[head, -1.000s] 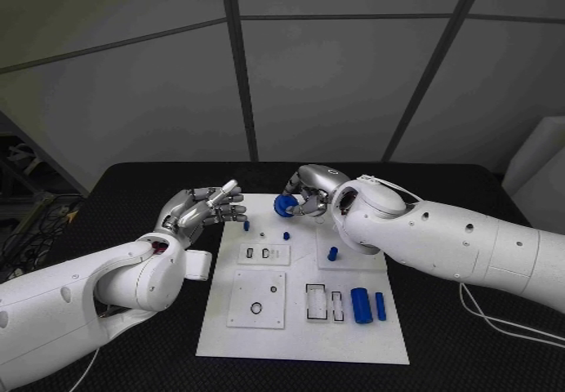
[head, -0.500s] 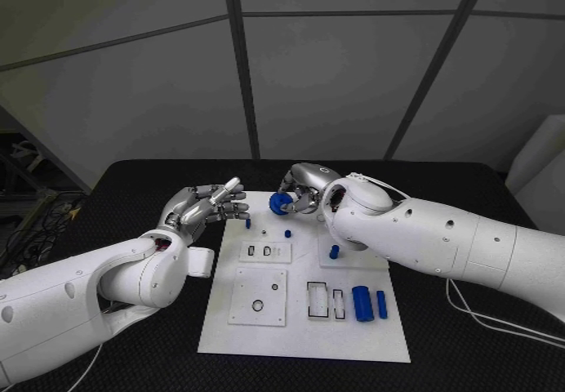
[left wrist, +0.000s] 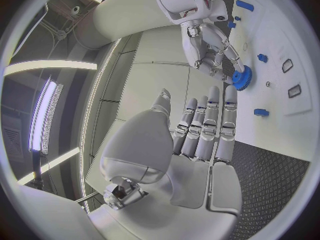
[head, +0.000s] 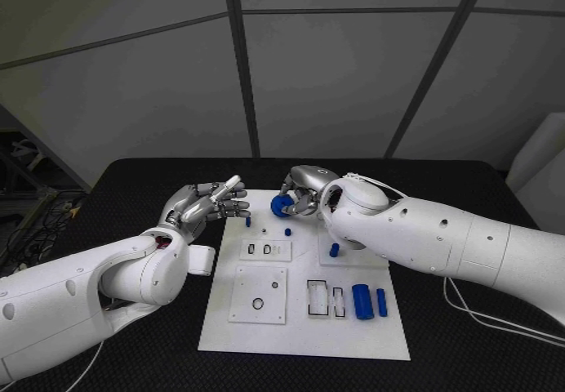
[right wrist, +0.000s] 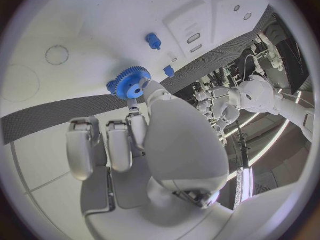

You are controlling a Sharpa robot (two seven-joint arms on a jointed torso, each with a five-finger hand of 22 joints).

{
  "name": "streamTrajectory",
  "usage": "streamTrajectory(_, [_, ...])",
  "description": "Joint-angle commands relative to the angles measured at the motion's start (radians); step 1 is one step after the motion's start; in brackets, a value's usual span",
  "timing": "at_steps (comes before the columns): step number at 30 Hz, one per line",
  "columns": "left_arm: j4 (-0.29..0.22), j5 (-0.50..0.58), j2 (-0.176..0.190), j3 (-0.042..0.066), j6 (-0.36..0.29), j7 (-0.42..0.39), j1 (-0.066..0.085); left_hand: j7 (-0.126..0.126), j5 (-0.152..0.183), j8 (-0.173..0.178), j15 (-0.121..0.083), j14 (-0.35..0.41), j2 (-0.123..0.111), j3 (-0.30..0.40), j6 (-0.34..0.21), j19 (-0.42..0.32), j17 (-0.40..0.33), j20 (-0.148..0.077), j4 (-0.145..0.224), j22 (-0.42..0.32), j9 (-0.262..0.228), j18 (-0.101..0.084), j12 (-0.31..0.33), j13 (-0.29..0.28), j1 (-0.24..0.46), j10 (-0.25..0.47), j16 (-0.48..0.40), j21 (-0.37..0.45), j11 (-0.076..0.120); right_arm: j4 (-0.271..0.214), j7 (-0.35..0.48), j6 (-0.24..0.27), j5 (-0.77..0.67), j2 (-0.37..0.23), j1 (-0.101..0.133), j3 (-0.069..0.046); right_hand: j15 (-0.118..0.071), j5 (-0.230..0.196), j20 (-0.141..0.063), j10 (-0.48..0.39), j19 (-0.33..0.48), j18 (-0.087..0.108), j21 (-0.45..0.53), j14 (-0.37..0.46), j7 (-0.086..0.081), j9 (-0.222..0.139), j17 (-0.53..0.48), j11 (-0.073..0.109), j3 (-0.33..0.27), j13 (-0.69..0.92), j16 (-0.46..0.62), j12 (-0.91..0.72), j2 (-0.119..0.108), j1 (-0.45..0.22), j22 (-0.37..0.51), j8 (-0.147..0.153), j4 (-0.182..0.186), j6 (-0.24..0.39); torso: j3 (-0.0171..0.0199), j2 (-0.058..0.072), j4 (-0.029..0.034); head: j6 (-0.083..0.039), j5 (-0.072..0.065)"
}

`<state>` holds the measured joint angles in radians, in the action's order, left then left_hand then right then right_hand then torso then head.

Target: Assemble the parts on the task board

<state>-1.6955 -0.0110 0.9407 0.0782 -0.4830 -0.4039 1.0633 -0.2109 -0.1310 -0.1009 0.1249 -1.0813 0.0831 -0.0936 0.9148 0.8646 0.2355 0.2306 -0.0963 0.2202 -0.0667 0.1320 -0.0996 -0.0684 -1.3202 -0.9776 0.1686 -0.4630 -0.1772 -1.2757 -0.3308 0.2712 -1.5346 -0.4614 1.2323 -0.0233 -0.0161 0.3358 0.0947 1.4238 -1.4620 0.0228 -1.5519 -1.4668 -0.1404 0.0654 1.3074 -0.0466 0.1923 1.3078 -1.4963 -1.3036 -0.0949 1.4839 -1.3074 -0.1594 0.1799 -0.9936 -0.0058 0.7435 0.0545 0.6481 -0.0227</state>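
Observation:
The white task board [head: 300,335] lies in the middle of the black table. My right hand [head: 304,192] hovers over the board's far end and pinches a blue gear [head: 282,206] in its fingertips. The same gear [right wrist: 130,82] shows in the right wrist view, and the gear [left wrist: 241,77] also appears in the left wrist view. My left hand [head: 206,204] floats at the board's far left corner with fingers stretched out and nothing in it. Small blue pegs [head: 247,222] [head: 290,232] [head: 333,251] stand on the board. Two blue cylinders [head: 362,302] [head: 380,302] lie at its near right.
Raised white plates with slots and holes [head: 258,296] [head: 265,251] sit on the board, and rectangular cutouts [head: 316,300] lie beside the cylinders. Black table surface [head: 141,184] surrounds the board on all sides.
My right hand has kept the gear over the board's far end with hardly any shift. The left hand holds its pose.

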Motion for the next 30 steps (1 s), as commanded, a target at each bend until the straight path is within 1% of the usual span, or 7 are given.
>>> streamTrajectory(1, [-0.003,-0.008,-0.001,0.001,0.011,-0.004,0.002,-0.006,-0.001,0.004,0.000,0.004,0.003,0.000,0.003,-0.006,0.001,0.001,0.005,0.001,0.001,0.048,0.003,0.002,-0.005,0.007,-0.003,-0.005,0.003,0.004,-0.007,-0.019,-0.011,0.004,0.002,0.001,-0.003,0.004,0.000,-0.006,-0.086,-0.016,-0.006,-0.076,-0.001,0.003,0.120,-0.005,0.008,0.000,-0.006,0.005,0.001,-0.007,-0.234,-0.003,-0.001,-0.004,-0.0005,0.000,0.0001,0.001,0.000])
streamTrajectory(8, [-0.003,-0.008,0.000,0.001,0.011,-0.004,0.002,-0.006,-0.001,0.004,0.000,0.004,0.003,0.000,0.003,-0.006,0.001,0.001,0.005,0.001,0.001,0.048,0.003,0.002,-0.005,0.007,-0.003,-0.005,0.003,0.014,-0.013,-0.039,-0.013,0.010,0.002,0.002,-0.002,-0.005,0.000,-0.010,-0.085,-0.015,-0.006,-0.075,-0.002,0.003,0.119,-0.006,0.011,-0.003,-0.005,0.009,-0.003,-0.015,-0.234,0.002,0.000,-0.002,-0.0005,0.000,0.0005,0.004,-0.001])
streamTrajectory(12, [-0.002,-0.008,-0.001,0.001,0.011,-0.004,0.002,-0.006,-0.001,0.004,0.000,0.004,0.003,0.000,0.003,-0.006,0.001,0.001,0.005,0.001,0.001,0.048,0.003,0.002,-0.005,0.007,-0.003,-0.005,0.003,0.019,-0.013,-0.050,-0.013,0.014,0.002,0.008,0.000,-0.015,0.001,-0.018,-0.084,-0.015,-0.005,-0.075,-0.005,0.001,0.117,-0.008,0.014,-0.014,-0.005,0.023,-0.007,-0.022,-0.232,0.008,0.001,0.006,-0.0005,0.000,0.0004,0.005,-0.001])
streamTrajectory(15, [-0.002,-0.008,-0.002,0.001,0.011,-0.004,0.003,-0.006,-0.001,0.004,0.000,0.004,0.003,0.000,0.003,-0.006,0.001,0.001,0.005,0.001,0.001,0.048,0.003,0.002,-0.005,0.007,-0.003,-0.005,0.003,0.022,-0.013,-0.058,-0.013,0.017,0.002,0.014,0.002,-0.025,0.003,-0.025,-0.083,-0.015,-0.005,-0.075,-0.009,0.000,0.117,-0.011,0.017,-0.022,-0.005,0.032,-0.011,-0.028,-0.231,0.017,0.001,0.018,-0.0002,0.000,0.0002,0.005,-0.001])
streamTrajectory(19, [-0.001,-0.008,-0.002,0.001,0.011,-0.003,0.003,-0.007,-0.001,0.005,0.001,0.005,0.002,-0.001,0.002,-0.007,0.003,0.001,0.007,0.002,0.001,0.048,0.005,0.002,-0.005,0.008,-0.005,-0.006,0.002,0.027,-0.015,-0.070,-0.013,0.020,0.002,0.018,0.009,-0.047,0.009,-0.036,-0.082,-0.015,-0.004,-0.075,-0.017,-0.001,0.118,-0.019,0.022,-0.035,-0.005,0.049,-0.018,-0.038,-0.230,0.038,0.000,0.049,0.0001,0.000,0.0002,0.006,0.000])
streamTrajectory(25, [-0.001,-0.008,-0.002,0.001,0.011,-0.003,0.003,-0.007,-0.001,0.005,0.001,0.005,0.002,-0.001,0.002,-0.007,0.003,0.001,0.007,0.002,0.001,0.048,0.005,0.002,-0.005,0.008,-0.005,-0.006,0.002,0.028,-0.017,-0.084,-0.017,0.021,0.002,0.020,0.011,-0.057,0.011,-0.039,-0.081,-0.014,-0.004,-0.075,-0.019,0.000,0.119,-0.021,0.021,-0.037,-0.005,0.052,-0.022,-0.045,-0.229,0.043,0.000,0.054,0.0004,0.000,0.0000,0.009,-0.001])
streamTrajectory(30, [0.000,-0.008,-0.002,0.001,0.010,-0.003,0.003,-0.007,-0.001,0.005,0.001,0.005,0.002,-0.001,0.002,-0.007,0.003,0.001,0.007,0.002,0.001,0.048,0.005,0.002,-0.005,0.008,-0.005,-0.006,0.002,0.026,-0.019,-0.080,-0.021,0.018,0.002,0.020,0.012,-0.060,0.012,-0.041,-0.081,-0.014,-0.003,-0.075,-0.019,0.000,0.119,-0.022,0.020,-0.040,-0.005,0.056,-0.025,-0.049,-0.228,0.045,0.001,0.056,0.0008,0.000,-0.0005,0.009,0.000])
